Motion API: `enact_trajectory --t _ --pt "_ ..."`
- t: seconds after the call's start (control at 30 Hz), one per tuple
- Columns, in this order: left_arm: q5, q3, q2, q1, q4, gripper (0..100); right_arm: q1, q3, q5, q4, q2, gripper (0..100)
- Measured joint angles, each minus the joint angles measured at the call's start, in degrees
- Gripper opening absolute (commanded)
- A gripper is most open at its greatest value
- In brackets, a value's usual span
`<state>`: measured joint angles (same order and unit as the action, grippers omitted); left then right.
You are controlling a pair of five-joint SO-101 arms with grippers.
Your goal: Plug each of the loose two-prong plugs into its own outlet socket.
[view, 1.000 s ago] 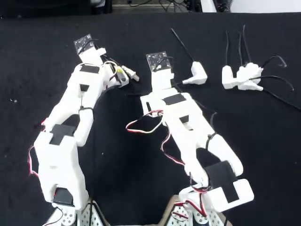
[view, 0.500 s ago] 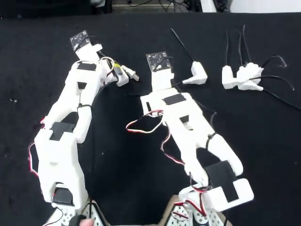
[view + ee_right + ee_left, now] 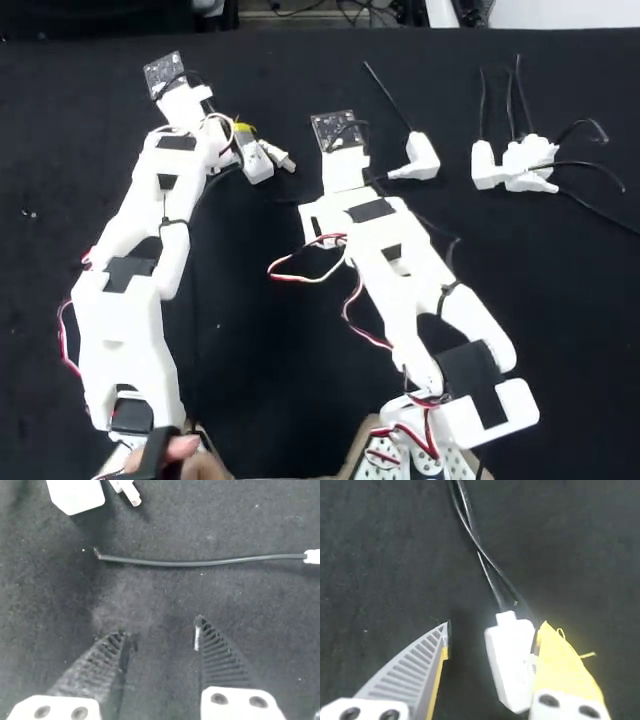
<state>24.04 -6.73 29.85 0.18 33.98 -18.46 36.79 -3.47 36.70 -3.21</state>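
The left arm has stretched away over the cloth, with its wrist now farther off and a little left, while the plug stays put. I judge a grasp is being lined up, not made. The left claw gapes wide, and a socket lies by one finger. The right claw hangs open and empty near centre. The other sockets lie farther right.

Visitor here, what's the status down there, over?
Left gripper open, white socket by one finger, not clamped. Right gripper open above black cloth, cable ahead. Nothing blocking either.
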Motion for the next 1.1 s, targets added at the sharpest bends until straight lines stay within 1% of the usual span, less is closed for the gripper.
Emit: enact_trajectory --t 0.13,0.3,0.43,0.57,0.7,0.83,0.93,1.03,1.1 --pt "-0.5 -2.9 4.1 -0.2 -0.9 28 0.0 0.0 0.0 0.0 0.0 17.3" --pt "-0.8 -9.8 9.9 -0.1 -0.5 28 0.0 0.0 0.0 0.0 0.0 17.3" --pt "-2.8 -16.2 13.9 0.0 3.6 28 0.0 0.0 0.0 0.0 0.0 17.3" --pt "-3.3 -21.0 16.4 0.0 6.9 28 0.0 0.0 0.0 0.0 0.0 17.3" --pt "-3.6 -23.9 16.8 0.0 9.8 28 0.0 0.0 0.0 0.0 0.0 17.3" --pt "-3.8 -28.8 17.7 -0.1 14.9 28 0.0 0.0 0.0 0.0 0.0 17.3" --pt "-4.0 -32.9 18.2 -0.5 17.2 28 0.0 0.0 0.0 0.0 0.0 17.3" --pt "-3.9 -36.0 18.2 -1.1 16.9 28 0.0 0.0 0.0 0.0 0.0 17.3" --pt "-3.1 -36.9 19.0 -1.1 14.3 28 0.0 0.0 0.0 0.0 0.0 17.3"
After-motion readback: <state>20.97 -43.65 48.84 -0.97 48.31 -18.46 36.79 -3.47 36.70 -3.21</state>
